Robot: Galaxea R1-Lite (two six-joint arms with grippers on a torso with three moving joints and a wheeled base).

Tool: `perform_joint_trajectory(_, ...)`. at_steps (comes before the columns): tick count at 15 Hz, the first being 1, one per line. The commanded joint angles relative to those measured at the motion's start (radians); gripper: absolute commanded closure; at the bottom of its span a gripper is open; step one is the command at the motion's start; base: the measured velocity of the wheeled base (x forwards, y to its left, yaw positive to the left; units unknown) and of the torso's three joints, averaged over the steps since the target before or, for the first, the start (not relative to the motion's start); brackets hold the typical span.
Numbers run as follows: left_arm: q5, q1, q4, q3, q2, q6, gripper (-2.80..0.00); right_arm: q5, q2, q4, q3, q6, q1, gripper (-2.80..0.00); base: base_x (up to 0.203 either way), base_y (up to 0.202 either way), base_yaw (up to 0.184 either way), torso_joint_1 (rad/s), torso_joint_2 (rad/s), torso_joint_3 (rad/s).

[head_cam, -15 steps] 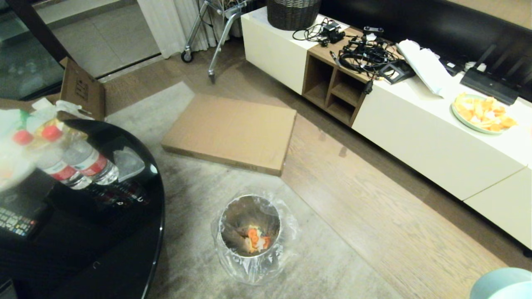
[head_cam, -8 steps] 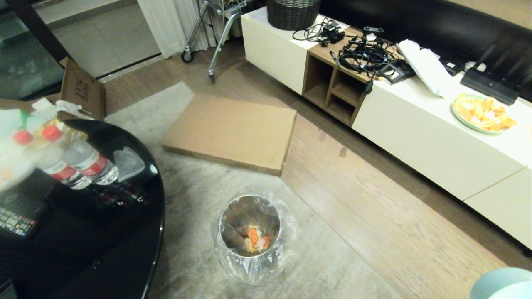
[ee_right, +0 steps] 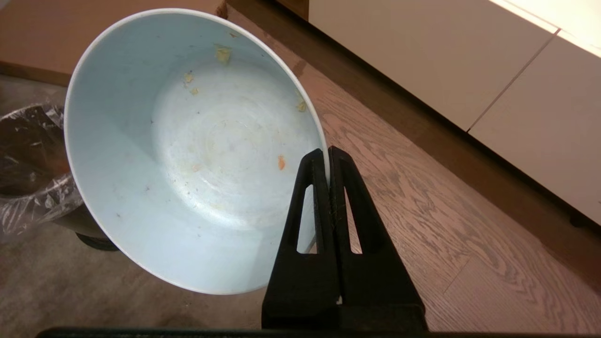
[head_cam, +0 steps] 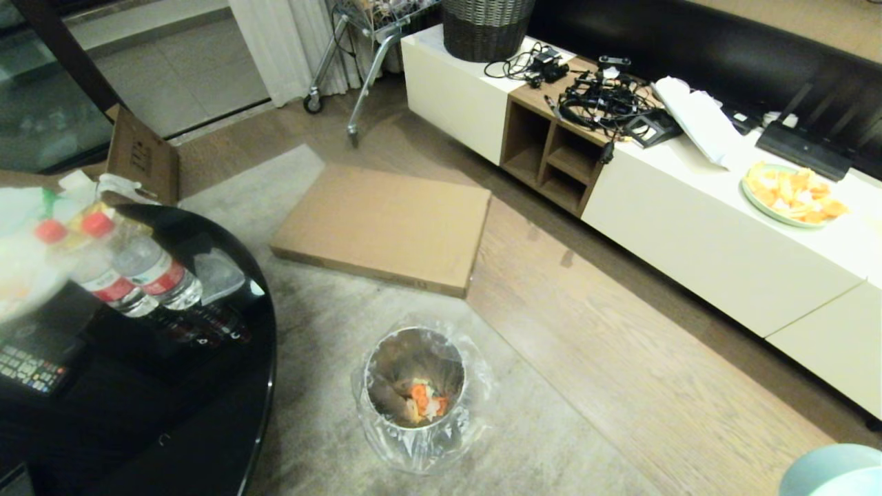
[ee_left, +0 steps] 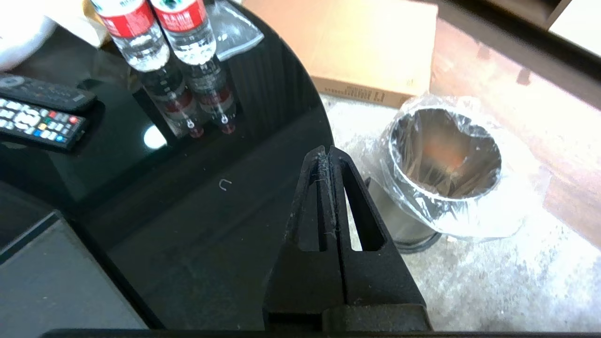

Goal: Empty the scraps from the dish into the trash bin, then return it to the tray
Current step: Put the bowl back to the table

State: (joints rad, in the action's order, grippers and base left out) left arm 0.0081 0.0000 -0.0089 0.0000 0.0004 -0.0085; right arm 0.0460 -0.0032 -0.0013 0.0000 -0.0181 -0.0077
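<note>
Dump looks done. Bowl (ee_right: 197,155) is pinched by its rim in my right gripper (ee_right: 329,162), hanging off to the side at 3 o'clock of the bin (head_cam: 415,386), above the wood floor, not over the bin. Inside of bowl nearly bare, just a few crumbs and one orange fleck stuck on. Scraps (head_cam: 422,399), carrot slices and pale bits, sit at the bottom of the lined bin. In head view only the bowl's edge peeks in at 5 o'clock.

Change vs a sec ago: whole head view slid down a little, cabinet and plate of orange pieces (head_cam: 792,193) incl., so that's the camera tilting w/ the torso, not things moving. Bin, scraps, bowl edge same place relative to each other.

Left gripper (ee_left: 328,157) clenched on nothing, parked over the black bench (ee_left: 197,197) edge, at 9 o'clock of the bin.

Means for task: 1st half done imo; left is carrying bowl back to the tray. Tray not visible in any view rn, can't say where.
</note>
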Motion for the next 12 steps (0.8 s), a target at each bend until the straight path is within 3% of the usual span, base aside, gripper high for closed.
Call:
perform_joint_trajectory(1,0.001,0.000,0.000,0.000,0.000,-0.001,0.00,0.000,0.003,0.000,0.000,0.000,0.000,0.00,0.000,0.000,0.000,0.003,0.00,0.177)
perform_joint_trajectory(12,0.000,0.000,0.000,0.000,0.000,-0.002,0.00,0.000,0.003,0.000,0.000,0.000,0.000,0.00,0.000,0.000,0.000,0.004,0.00,0.200)
